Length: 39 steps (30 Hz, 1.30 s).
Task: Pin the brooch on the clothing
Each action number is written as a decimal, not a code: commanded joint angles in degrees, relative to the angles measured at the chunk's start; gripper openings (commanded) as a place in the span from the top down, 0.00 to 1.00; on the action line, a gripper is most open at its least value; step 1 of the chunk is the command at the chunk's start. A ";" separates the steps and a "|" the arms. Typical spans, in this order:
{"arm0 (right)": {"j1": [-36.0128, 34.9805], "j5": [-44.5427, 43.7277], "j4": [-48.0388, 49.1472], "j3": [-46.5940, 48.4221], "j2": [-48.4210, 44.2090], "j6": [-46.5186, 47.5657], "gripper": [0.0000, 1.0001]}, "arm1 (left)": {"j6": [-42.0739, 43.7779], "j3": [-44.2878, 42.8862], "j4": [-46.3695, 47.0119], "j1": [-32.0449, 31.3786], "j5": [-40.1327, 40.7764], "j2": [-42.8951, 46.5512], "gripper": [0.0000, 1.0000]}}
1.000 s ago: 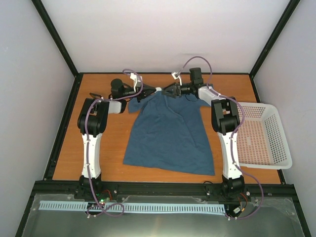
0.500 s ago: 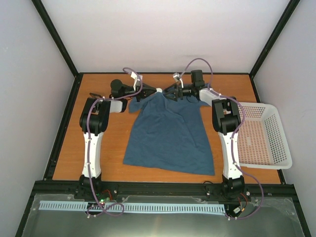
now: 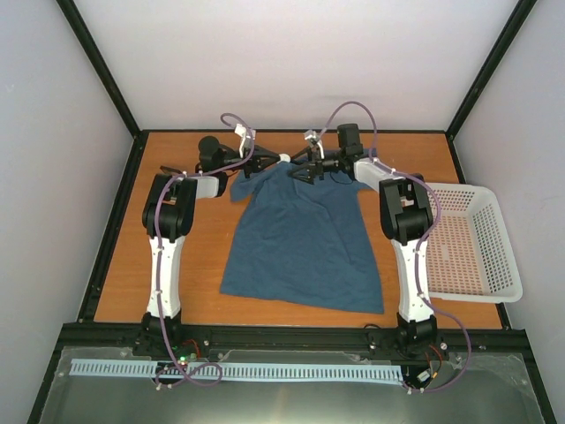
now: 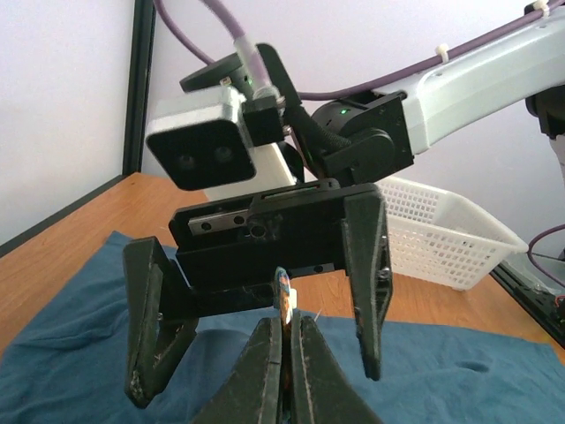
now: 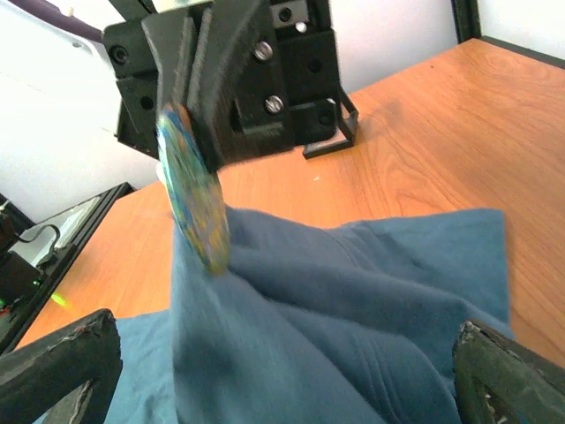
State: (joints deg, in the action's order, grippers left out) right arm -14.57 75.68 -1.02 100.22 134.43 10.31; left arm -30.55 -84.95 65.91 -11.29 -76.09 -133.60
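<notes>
At the top view's upper centre, my left tool (image 3: 265,166) is clamped on the brooch (image 5: 192,203), edge-up at the shirt's (image 3: 300,247) raised fold, directly facing my right tool (image 3: 298,170), which is spread wide.

Brightly and evenly lit from overhead; soft, faint shadow just beside the T-shirt (image 3: 305,243) along its edges. Crisp from above. At the right wrist, blurred and smeared on the brooch (image 5: 194,203) above the T-shirt, softer toward the lower corners.
</notes>
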 commanded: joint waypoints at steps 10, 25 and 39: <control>-2.22 1.45 -4.89 9.77 3.78 2.09 0.18 | -3.05 -0.74 3.52 0.57 -2.06 -0.45 0.99; -2.20 3.37 -3.23 11.42 5.71 -0.39 0.21 | -7.05 -1.06 9.19 0.57 -3.25 -1.24 0.99; -2.22 3.18 -5.23 14.26 6.28 1.09 0.14 | -13.55 -0.44 18.63 0.40 -5.74 -2.61 0.99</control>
State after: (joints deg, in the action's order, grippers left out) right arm -16.78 78.96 -6.28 112.16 139.72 10.74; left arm -41.23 -84.68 79.11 -10.98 -79.31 -134.80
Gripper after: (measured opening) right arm 0.858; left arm 0.038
